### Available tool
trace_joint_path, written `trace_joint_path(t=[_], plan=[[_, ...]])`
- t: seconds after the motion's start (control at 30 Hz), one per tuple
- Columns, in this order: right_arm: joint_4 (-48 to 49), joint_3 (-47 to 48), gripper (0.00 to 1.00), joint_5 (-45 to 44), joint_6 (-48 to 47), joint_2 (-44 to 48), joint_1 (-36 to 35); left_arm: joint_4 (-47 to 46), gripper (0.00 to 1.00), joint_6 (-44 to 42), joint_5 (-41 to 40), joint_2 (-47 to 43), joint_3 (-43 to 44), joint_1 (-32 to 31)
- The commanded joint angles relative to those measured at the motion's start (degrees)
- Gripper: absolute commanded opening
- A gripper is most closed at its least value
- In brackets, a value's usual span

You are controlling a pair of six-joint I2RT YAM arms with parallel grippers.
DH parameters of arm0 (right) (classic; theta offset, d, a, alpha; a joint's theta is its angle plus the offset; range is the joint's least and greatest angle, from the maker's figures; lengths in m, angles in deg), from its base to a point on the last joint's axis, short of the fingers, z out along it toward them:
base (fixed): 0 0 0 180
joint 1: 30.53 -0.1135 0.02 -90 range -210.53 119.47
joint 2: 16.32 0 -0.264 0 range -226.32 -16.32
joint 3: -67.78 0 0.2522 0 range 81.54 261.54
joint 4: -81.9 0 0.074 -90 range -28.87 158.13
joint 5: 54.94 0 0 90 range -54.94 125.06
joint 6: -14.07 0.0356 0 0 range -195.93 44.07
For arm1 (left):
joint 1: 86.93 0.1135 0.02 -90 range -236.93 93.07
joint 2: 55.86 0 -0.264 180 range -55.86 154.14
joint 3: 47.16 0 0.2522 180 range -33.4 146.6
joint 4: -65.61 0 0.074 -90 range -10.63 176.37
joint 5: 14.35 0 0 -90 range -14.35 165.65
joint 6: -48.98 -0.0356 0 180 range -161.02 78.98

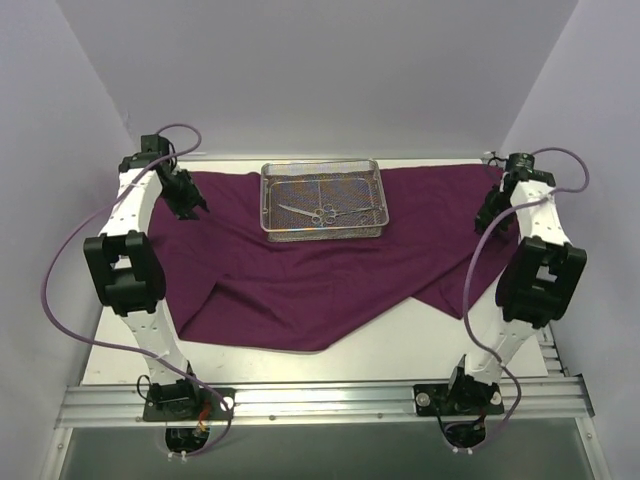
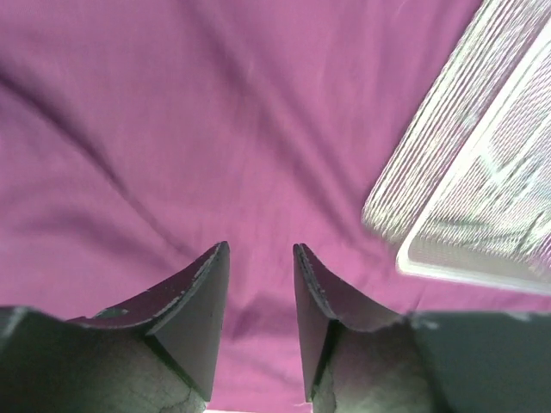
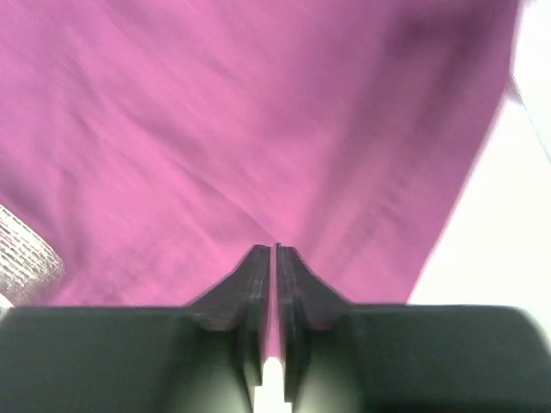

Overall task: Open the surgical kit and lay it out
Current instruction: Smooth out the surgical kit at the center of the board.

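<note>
The dark purple cloth lies spread open over the table. The silver wire-mesh tray stands on it at the back middle, with thin ring-handled instruments inside. My left gripper is open and empty just above the cloth, left of the tray. In the left wrist view it hovers over the cloth, with the tray to the right. My right gripper is at the cloth's right edge. In the right wrist view it is shut and empty above the cloth, and creases run to its tips.
White walls close in the table on the left, back and right. Bare white tabletop shows in front of the cloth. A metal rail carries the arm bases at the near edge. A corner of the tray shows in the right wrist view.
</note>
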Motion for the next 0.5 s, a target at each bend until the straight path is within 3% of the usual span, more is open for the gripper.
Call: trace_joint_path(t=[0.0,0.2,0.37,0.47], plan=[[-1.8,-10.1,0.0,-2.5,-0.8,7.7,0.1,-2.6,0.44,-2.3,2.6,-4.2,-8.4,0.9],[5.8,-22.1,0.0,3.9,-1.6,10.6,0.2,-1.4,0.42,-4.1,2.9,-8.5,-16.0,0.8],[11.9,-26.4,0.0,9.5,-0.4,6.5,0.1,-0.9,0.42,-4.2,4.7,-8.7,-15.9,0.8],[12.5,-27.2,0.0,8.5,0.6,3.3,0.2,-0.1,0.42,-4.4,4.7,-8.0,-14.6,0.8]])
